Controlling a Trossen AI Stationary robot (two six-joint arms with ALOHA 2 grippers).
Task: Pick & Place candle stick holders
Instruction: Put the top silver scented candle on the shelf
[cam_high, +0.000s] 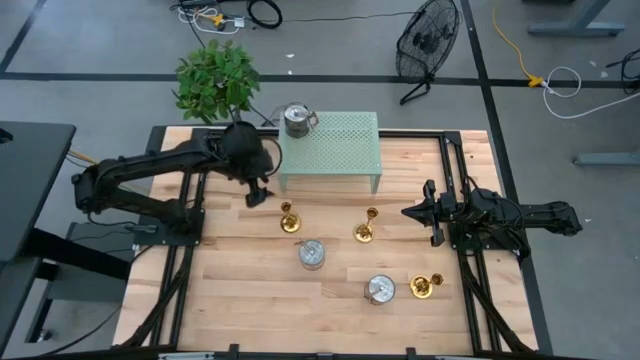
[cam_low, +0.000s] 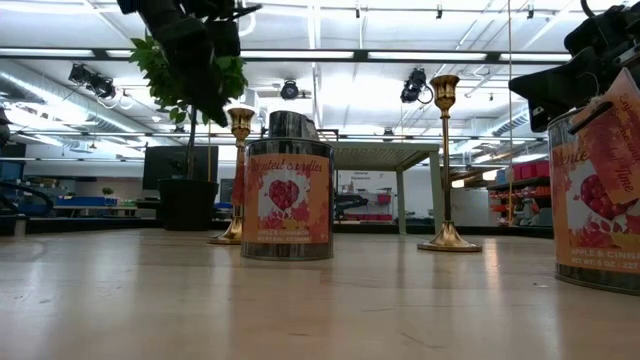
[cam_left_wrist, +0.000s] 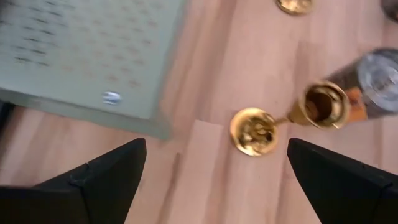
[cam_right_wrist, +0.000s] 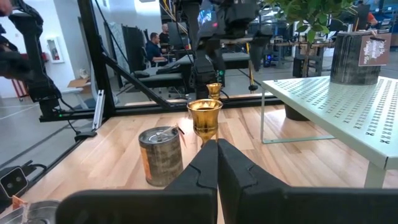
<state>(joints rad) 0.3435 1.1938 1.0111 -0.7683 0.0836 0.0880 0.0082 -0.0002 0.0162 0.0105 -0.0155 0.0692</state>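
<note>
Counter (cam_high: 330, 300): pale wood, both arms over it. Green perforated shelf (cam_high: 330, 150) at the far edge, one tin on top of it; potted plant (cam_high: 215, 80) off its far left corner.

Left gripper (cam_high: 258, 192) hovers just off the shelf's near left corner, fingers spread wide, holding nothing. Right gripper (cam_high: 412, 212) is clenched on nothing and waits on the right side, level with the middle holder.

Two tins on the counter: one (cam_high: 312, 254) centre, one (cam_high: 379, 290) nearer the front right.

Three holders, all brass, all upright on their flared bases, cups up, long axis vertical:
- left holder (cam_high: 290, 220), in front of the shelf's left part
- middle holder (cam_high: 365, 230), in front of the shelf's right part
- right holder (cam_high: 425, 286), front right, just beside the second tin

Key relation: the left holder stands just beside the left gripper, toward the counter's centre and front. In the left wrist view it sits between the spread fingers, base (cam_left_wrist: 254, 130) and cup (cam_left_wrist: 324, 104) both seen from above, the gripper well above it. The left arm is much the nearer to it; judged, the next move is a descent over the stem with fingers either side.

The shelf edge is close to the near finger; a clipped stem could tip the holder.
</note>
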